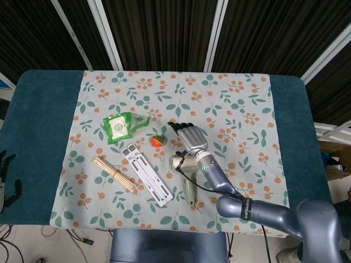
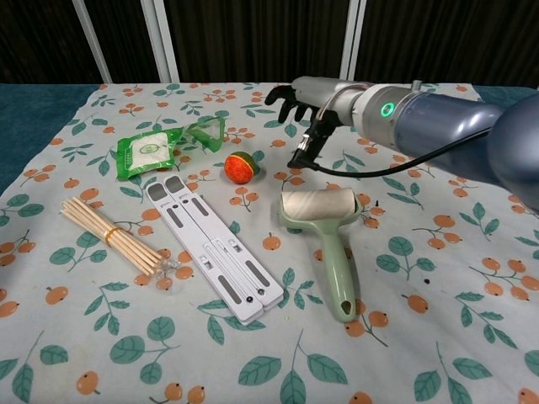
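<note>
My right hand (image 1: 189,137) (image 2: 305,103) hovers over the flowered cloth with its fingers stretched out and apart, holding nothing. Just below and in front of it lies a lint roller (image 1: 185,174) (image 2: 322,217) with a pale green handle pointing toward the front edge. A small orange and green ball (image 1: 157,140) (image 2: 240,167) sits just left of the hand, untouched. My left hand (image 1: 6,178) shows only at the far left edge of the head view, off the table, its dark fingers apart and nothing in them.
A green packet (image 1: 122,127) (image 2: 152,153) lies left of the ball. A white folding stand (image 1: 147,175) (image 2: 215,248) and a bundle of wooden sticks (image 1: 114,174) (image 2: 114,236) lie front left. The flowered cloth (image 1: 241,98) covers the middle of a teal table (image 1: 38,126).
</note>
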You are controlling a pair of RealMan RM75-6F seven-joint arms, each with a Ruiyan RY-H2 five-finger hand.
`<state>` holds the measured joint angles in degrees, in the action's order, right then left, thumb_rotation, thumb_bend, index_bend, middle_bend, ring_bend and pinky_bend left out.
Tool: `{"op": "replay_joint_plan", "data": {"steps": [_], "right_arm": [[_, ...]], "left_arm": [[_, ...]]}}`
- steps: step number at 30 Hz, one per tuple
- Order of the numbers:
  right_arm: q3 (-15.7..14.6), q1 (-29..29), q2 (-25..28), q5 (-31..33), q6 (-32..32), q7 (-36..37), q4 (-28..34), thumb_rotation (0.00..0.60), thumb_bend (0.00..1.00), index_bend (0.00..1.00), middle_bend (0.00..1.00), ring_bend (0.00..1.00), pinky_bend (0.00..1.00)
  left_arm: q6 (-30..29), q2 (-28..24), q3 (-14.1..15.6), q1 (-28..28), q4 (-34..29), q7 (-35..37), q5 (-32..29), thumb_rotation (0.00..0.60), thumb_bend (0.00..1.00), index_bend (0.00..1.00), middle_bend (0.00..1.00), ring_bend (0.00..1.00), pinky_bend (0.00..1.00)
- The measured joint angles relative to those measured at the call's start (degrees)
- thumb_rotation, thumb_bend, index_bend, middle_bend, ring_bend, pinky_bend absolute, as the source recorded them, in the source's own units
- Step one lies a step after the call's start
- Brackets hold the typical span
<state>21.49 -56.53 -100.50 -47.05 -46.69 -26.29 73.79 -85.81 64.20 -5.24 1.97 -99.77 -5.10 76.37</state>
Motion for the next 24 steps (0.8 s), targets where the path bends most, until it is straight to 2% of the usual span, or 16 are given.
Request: {"op": "replay_joint_plan", "data": {"steps": [8,18,24], "right_arm": [[-0.2,-3.4,-6.6,0.9,-0.4,0.1,-6.7,0.6,0.32,0.17,0.25,0.23,0.21],[-0.2,-6.3,-11.3,0.4,0.5,1.0,-13.9,0.6,0.32,0.17,0.26,0.24,0.21],[0.0,-7.9,-14.2,0.5,1.8,1.6,-17.9,0.6,0.32,0.19,0.28,0.27,0.21]], "left_arm": [[0.6,-0.3,-0.3,0.1,-0.2,0.8,-1.0,0.6,0.55,0.11,0.0,0.0,0.0],[1.4,-0.3,-0.4,0.4,-0.5,1.0,-1.4,0.6,0.55,0.11,0.0,0.0,0.0],[1.6,-0.4,-0.5,0.4,-0.6,1.4,-1.8,0.6,0.54,0.11,0.0,0.0,0.0]]}}
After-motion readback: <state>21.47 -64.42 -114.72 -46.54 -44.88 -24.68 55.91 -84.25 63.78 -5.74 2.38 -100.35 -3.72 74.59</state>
